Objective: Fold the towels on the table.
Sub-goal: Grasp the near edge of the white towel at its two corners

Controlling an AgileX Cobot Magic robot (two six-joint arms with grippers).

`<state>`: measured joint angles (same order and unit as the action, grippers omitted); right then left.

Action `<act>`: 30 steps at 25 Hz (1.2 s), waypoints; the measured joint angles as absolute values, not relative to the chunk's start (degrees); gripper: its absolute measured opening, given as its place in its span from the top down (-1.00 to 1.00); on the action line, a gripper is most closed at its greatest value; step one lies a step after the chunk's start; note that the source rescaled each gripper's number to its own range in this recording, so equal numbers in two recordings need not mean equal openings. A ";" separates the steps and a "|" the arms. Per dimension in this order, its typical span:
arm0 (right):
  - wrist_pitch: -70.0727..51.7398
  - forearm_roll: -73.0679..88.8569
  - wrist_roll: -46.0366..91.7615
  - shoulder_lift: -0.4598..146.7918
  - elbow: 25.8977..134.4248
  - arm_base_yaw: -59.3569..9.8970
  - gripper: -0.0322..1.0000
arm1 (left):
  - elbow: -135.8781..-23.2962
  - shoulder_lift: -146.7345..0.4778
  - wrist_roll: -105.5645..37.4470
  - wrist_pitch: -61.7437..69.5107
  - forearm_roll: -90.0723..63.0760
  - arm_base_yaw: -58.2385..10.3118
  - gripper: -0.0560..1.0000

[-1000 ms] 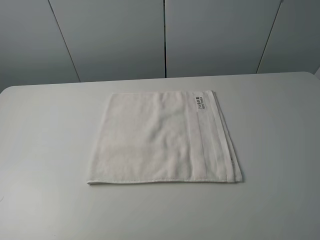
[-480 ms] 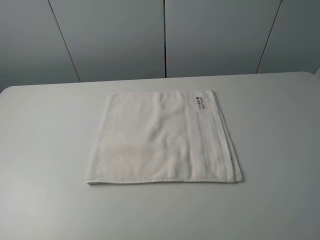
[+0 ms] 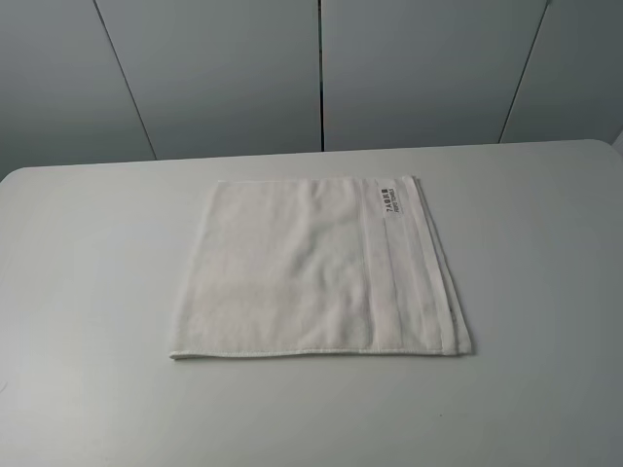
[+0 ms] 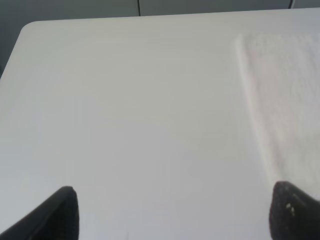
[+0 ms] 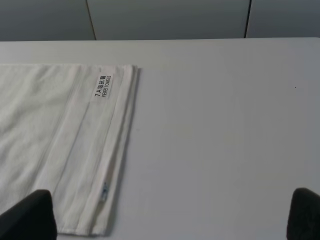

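The left gripper [image 4: 177,215] hangs with its jaws spread wide, nothing between its dark fingertips [image 4: 60,215]. The right gripper [image 5: 167,217] is likewise wide apart and empty, fingertips [image 5: 30,215] holding nothing.

Matte black left claw [image 4: 172,216], blunt rounded fingertips [image 4: 60,216], pale specks on one, right claw [image 5: 170,216] equally black

Item: changes, earlier to now. Count: none that you can see.
Towel [image 3: 316,268]: your high view shows its outline, label [image 3: 392,201] and woven band [image 3: 414,282] at the same places on the table [image 3: 88,292] in all three pictures; no corner lifts, no edge shifts.
Wrist views: you hold only the present picture of each, so no change can be entered there.
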<state>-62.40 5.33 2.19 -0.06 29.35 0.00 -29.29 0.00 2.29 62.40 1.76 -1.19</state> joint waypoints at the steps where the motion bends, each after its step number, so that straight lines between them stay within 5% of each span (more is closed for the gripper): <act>1: -62.40 5.33 2.19 -0.06 29.35 0.00 -1.00 | -29.29 0.00 2.29 62.40 1.76 -1.19 -0.97; 30: -63.45 5.92 0.62 0.09 32.31 0.00 -1.00 | -30.42 -0.16 0.42 62.61 2.76 -1.19 -0.97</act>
<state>-63.45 5.92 0.62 0.09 32.31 0.00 -30.42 -0.16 0.42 62.61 2.76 -1.19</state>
